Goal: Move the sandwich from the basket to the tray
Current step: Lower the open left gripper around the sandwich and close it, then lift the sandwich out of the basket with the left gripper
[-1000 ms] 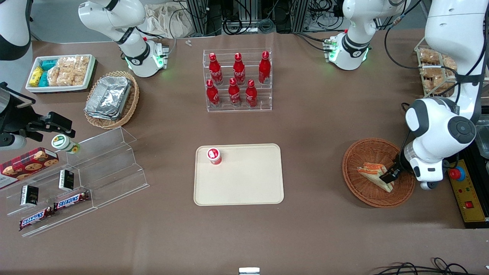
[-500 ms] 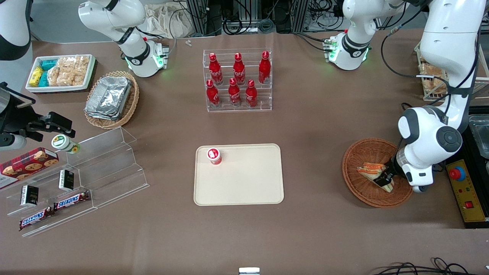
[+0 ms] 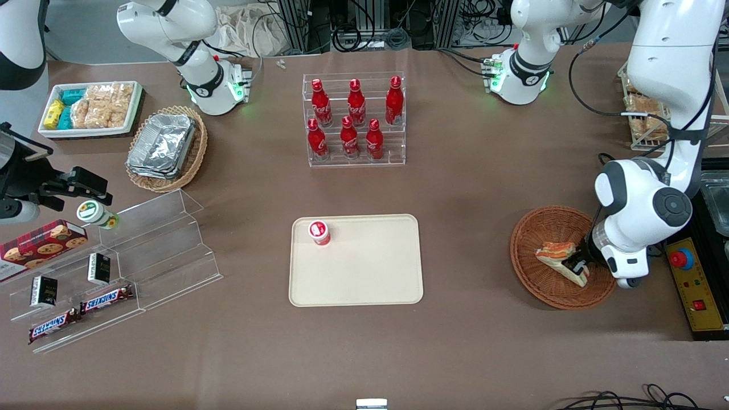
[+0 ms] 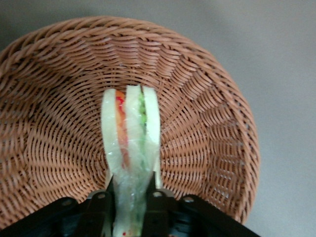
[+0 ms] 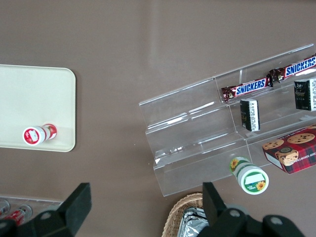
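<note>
One sandwich (image 4: 130, 143) sits between the two black fingers (image 4: 101, 207) of the gripper (image 3: 576, 266), and they are closed on its narrow end, so the gripper is grasping the sandwich. The wrapped wedge stands on its edge, with the white bread outside and the orange and green layers between. It is inside the basket (image 3: 538, 285), in the part of the bowl where the gripper reaches in; whether its lower edge touches the wicker I cannot tell. The white left arm comes down over the rim of the basket just above the gripper.

Well apart from the gripper, toward the parked arm's end of the desk (image 3: 484, 188), lies the tray (image 3: 370, 273), flat on the brown surface. On the tray stands a small red and white cup (image 3: 319, 232), at the corner farthest from the gripper. Farther still from the gripper, a clear rack holds six red bottles (image 3: 356, 119).
</note>
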Controlling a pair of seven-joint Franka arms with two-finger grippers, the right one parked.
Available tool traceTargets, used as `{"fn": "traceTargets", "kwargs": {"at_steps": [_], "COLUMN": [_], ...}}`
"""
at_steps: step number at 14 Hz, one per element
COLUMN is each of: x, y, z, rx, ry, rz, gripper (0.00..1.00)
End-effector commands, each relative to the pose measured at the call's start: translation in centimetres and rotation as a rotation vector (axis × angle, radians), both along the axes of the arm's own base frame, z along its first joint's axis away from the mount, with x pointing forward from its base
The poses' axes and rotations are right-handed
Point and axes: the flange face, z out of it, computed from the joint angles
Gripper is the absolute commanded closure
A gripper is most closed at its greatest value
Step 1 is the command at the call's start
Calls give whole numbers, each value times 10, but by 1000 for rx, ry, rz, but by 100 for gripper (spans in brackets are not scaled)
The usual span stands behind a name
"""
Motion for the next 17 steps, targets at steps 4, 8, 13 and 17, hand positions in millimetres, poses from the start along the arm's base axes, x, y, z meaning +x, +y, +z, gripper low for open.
{"fn": "traceTargets", "kwargs": {"at_steps": [4,8,13,17], "x": [9,4,-18,-33], "y": [-23,-71,-159,-230], "z": [154,260,280,261], "rx": [18,-18,-31,-11], "ry": [140,196,190,213], "rz": [-30,-161,-366,-541], "gripper": [100,100,100,100]}}
